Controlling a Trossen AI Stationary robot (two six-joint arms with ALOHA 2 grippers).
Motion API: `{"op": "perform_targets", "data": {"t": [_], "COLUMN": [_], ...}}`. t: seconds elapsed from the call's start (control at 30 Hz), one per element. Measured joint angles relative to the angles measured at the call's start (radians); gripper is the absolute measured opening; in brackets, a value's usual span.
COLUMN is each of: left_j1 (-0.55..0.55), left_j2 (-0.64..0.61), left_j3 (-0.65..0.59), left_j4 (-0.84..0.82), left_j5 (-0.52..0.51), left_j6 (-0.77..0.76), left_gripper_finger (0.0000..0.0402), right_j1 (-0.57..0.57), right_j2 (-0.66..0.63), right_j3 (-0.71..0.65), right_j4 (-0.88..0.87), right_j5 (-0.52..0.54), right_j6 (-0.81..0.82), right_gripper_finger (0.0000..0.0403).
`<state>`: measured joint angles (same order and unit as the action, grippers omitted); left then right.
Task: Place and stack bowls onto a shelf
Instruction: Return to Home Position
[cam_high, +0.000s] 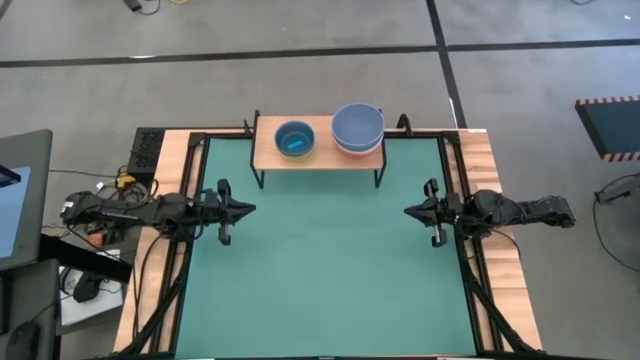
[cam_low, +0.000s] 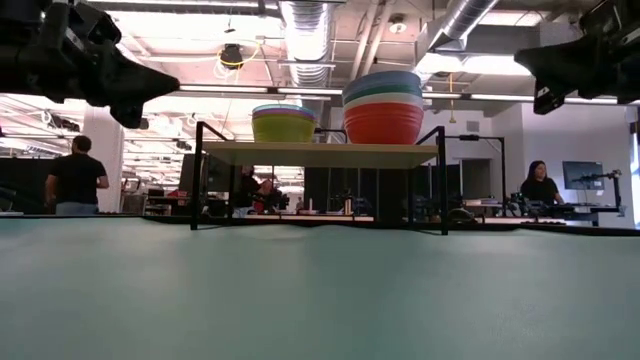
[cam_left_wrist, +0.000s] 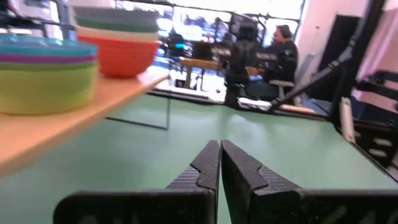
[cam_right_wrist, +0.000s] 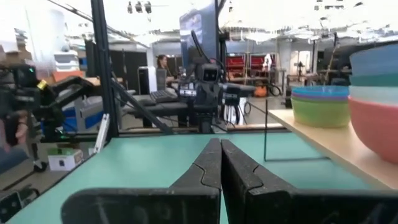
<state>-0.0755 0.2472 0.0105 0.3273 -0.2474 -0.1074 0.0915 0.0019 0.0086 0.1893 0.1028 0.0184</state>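
— So, are the bowls all put away, do you think?

— Looks that way to me. The shelf (cam_high: 322, 158) stands at the middle of the tabletop's far edge, and everything I can see is on it. There's a cyan-topped stack (cam_high: 295, 139) towards the shelf's left end and a taller pale-blue-topped stack (cam_high: 357, 128) towards its right end.

— How many in each?

— From table height the cyan-topped stack (cam_low: 283, 123) shows cyan, purple-pink and yellow-green bands. The pale-blue-topped stack (cam_low: 383, 106) shows pale blue, teal, white and red at the bottom. Roughly four each, I'd guess, though the rims sit too tightly nested for me to swear to it.

— Anything loose down on the table?

— I see no bowl on the green mat (cam_high: 330, 270).

— And the arms?

— The left gripper (cam_high: 250, 209) hangs by the tabletop's left edge and the right gripper (cam_high: 408, 211) by its right edge. Both point inward, well apart from the shelf. On each one the fingers are pressed together with nothing between them.

— So what's left?

— Of the stacking, nothing that I can make out. I'd say only the arms' settling at rest remains. Both stacks sit level, neither one leaning.
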Motion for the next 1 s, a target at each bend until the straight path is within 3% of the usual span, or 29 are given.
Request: {"op": "perform_targets", "data": {"t": [0.3,0.57,0.7,0.9,1.0], "left_j1": [0.086,0.088,0.089,0.087,0.087], "left_j2": [-0.081,-0.241,-0.244,-0.244,-0.244], "left_j3": [0.033,0.032,0.029,0.004,0.000], "left_j4": [0.003,-0.193,-0.190,-0.181,-0.218], "left_j5": [0.082,0.178,0.196,0.351,0.326], "left_j6": [0.060,0.002,0.012,-0.081,-0.063], "left_gripper_finger": [0.0000,0.0000,0.0000,0.0000,0.0000], "right_j1": [-0.050,-0.053,-0.053,-0.048,-0.047], "right_j2": [0.000,0.000,0.000,0.000,0.001], "right_j3": [-0.001,-0.002,-0.002,-0.002,-0.003], "right_j4": [-0.009,-0.010,-0.011,-0.025,-0.028], "right_j5": [-0.031,-0.075,-0.075,-0.077,-0.078], "right_j6": [0.011,0.028,0.028,0.026,0.028], "right_gripper_finger": [0.0022,0.0024,0.0030,0.0034,0.0034]}}
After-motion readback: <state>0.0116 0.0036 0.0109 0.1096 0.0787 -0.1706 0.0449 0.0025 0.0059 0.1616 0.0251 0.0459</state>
